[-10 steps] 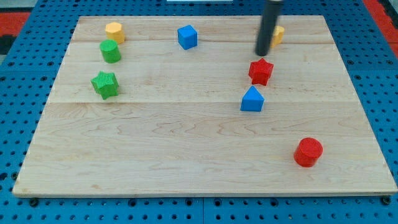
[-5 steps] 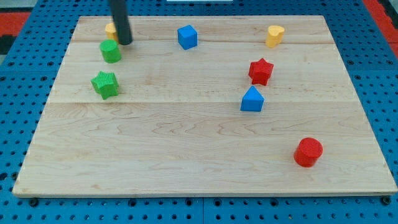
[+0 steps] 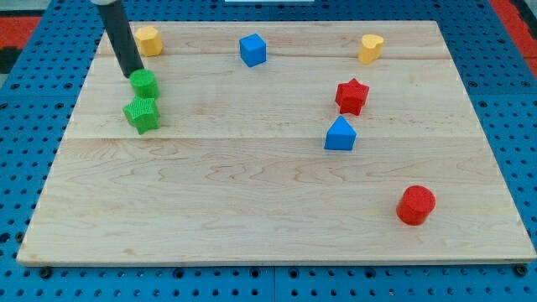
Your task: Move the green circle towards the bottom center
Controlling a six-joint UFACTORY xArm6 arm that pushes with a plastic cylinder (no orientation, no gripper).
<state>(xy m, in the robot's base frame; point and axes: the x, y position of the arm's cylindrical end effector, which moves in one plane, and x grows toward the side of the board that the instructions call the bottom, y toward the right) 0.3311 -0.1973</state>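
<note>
Pale wooden board (image 3: 277, 210) on blue pegboard, blocks scattered mostly up top. No gripper to open or shut here, just the dark rod, my tip (image 3: 133, 75) sitting at the upper-left shoulder of the small green circle block (image 3: 144, 83), touching it or as good as. Right below that, pressed up against its lower edge, the green star block (image 3: 142, 114). So the push line from tip through circle points down and slightly right, straight into the star. Bottom center lies well down and to the view's right. Probably needs a shove more rightward to slip past the star. Yellow block (image 3: 148, 39) just above-right of the rod, out of the way.
</note>
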